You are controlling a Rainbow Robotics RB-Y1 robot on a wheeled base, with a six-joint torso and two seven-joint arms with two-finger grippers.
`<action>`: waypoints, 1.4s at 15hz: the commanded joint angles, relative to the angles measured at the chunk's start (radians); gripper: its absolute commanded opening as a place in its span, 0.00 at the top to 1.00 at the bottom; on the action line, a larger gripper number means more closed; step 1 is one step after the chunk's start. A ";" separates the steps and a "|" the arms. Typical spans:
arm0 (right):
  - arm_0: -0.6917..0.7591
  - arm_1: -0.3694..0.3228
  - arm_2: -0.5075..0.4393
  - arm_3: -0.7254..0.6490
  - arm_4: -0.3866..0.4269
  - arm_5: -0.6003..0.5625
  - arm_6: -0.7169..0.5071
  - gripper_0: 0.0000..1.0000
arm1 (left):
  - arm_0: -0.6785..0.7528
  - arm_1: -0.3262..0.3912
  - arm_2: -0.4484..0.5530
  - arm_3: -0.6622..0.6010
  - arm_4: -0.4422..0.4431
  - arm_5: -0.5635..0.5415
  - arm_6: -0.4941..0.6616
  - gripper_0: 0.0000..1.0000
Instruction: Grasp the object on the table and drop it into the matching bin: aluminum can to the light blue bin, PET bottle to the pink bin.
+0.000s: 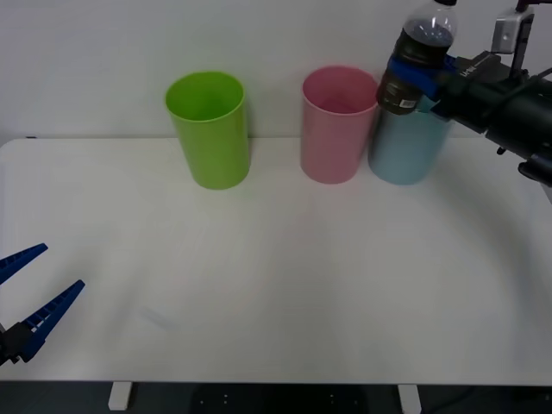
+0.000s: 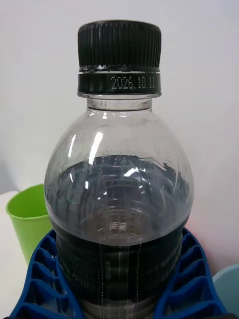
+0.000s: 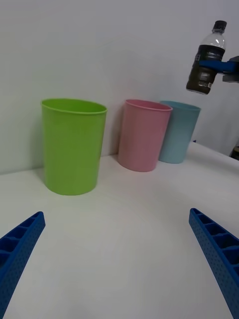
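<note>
**Blue-fingered hand carrying a bottle above the bins: risks at the drop**

Blue ribbed fingers of the left hand (image 1: 30, 302) rest spread apart and holding nothing at the near left edge of the white desk (image 1: 276, 285), well away from the work. Moving rightward along the far edge of the desk stand three tall cups in a row: a lime green bin (image 1: 209, 129), then the pink bin (image 1: 336, 123), then the light blue bin (image 1: 408, 147), which stands just beside the pink one, perhaps touching it.

Farthest right, the right hand (image 1: 420, 79) is clenched around the lower body of the bottle (image 1: 418, 56), lifting it clear of the desk and above the rims. The bottle is tilted slightly, cap (image 2: 119, 50) uppermost, a dark label around its body.

Hazards, as judged from this arrangement:

- Wrong bin. In the front view the bottle hangs over the light blue bin or the seam between it and the pink bin; exact depth cannot be told. Letting go here would likely send plastic into the can bin. A shift toward the robot's left seems needed first.
- Rim strike. Pink and blue rims lie so near each other that a slightly off-centre drop could bounce off an edge into the neighbour or onto the desk.
- Toppling. An empty bottle falling from height may knock a light cup over.
</note>
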 commanded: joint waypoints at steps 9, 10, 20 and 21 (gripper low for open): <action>-0.324 0.189 0.002 0.426 0.235 -0.003 0.065 1.00 | 0.000 0.000 0.000 0.000 0.000 0.000 0.000 0.00; -0.360 0.206 0.002 0.478 0.241 0.000 0.077 1.00 | 0.000 0.000 0.000 0.000 0.000 0.000 0.000 0.00; -0.429 0.256 0.015 0.564 0.243 0.083 0.123 1.00 | 0.000 0.000 0.000 0.000 0.000 0.000 0.000 0.00; -0.429 0.256 0.015 0.564 0.243 0.083 0.123 1.00 | 0.000 0.000 0.000 0.000 0.000 0.000 0.000 0.00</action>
